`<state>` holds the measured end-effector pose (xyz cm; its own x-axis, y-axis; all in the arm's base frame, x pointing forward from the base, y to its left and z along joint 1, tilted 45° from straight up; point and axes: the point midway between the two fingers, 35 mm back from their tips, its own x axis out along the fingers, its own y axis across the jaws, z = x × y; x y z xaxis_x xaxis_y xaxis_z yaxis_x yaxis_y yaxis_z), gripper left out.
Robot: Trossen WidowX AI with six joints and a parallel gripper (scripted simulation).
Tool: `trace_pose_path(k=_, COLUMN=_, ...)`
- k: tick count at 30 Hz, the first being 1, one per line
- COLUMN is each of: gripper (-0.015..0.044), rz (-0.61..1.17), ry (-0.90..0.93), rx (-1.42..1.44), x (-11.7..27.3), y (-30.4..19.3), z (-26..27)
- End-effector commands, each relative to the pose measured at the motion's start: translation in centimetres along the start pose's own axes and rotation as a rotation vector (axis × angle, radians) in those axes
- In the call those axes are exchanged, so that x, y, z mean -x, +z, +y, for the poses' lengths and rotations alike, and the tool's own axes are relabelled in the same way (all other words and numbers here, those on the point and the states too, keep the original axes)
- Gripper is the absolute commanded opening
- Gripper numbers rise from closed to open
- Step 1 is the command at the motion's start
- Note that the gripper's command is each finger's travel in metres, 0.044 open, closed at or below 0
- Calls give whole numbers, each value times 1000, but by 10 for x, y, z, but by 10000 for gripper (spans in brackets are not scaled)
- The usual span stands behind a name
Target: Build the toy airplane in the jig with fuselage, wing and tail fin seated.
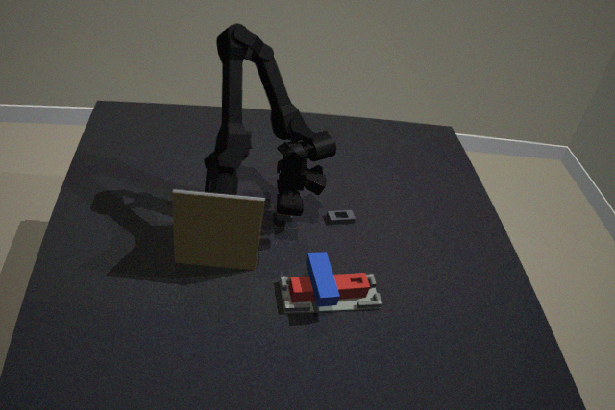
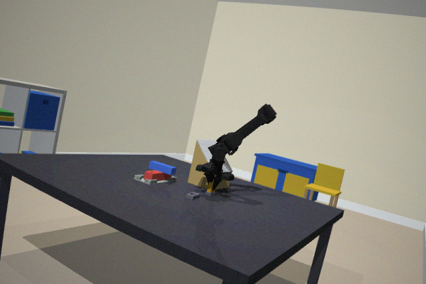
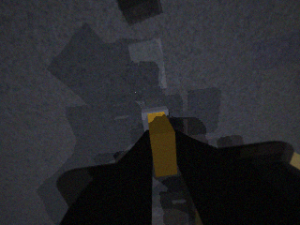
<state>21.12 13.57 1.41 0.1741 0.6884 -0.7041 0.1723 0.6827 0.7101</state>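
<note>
The red fuselage [image 1: 300,289] [image 2: 150,175] lies in the pale grey cradle [image 1: 342,307] [image 2: 150,181]. The blue wing [image 1: 323,278] [image 2: 162,167] lies across the top of the fuselage, hiding the wing socket. The socket near the tail [image 1: 356,279] is uncovered and empty. My gripper [image 2: 211,185] [image 3: 157,132] points down behind the cradle, beside the tan panel, and is shut on the yellow tail fin [image 2: 210,187] [image 3: 164,152]. The fin is upright, its lower end at a small grey holder [image 3: 145,120]. Whether it touches the holder I cannot tell.
A tan upright panel [image 1: 218,229] [image 2: 194,167] with a pale top edge stands close beside the gripper. A small grey block with a dark recess [image 1: 331,217] [image 2: 192,195] lies on the table between the gripper and the table's right side.
</note>
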Motion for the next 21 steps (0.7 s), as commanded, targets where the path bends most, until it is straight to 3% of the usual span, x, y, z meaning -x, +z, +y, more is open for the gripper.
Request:
trace_pose_path(k=1, gripper=0, rz=7, ry=-11, rx=14, x=3, y=2, z=2)
trace_pose_path(k=21, gripper=0, rz=19, ry=-44, rx=16, x=57, y=12, z=-5)
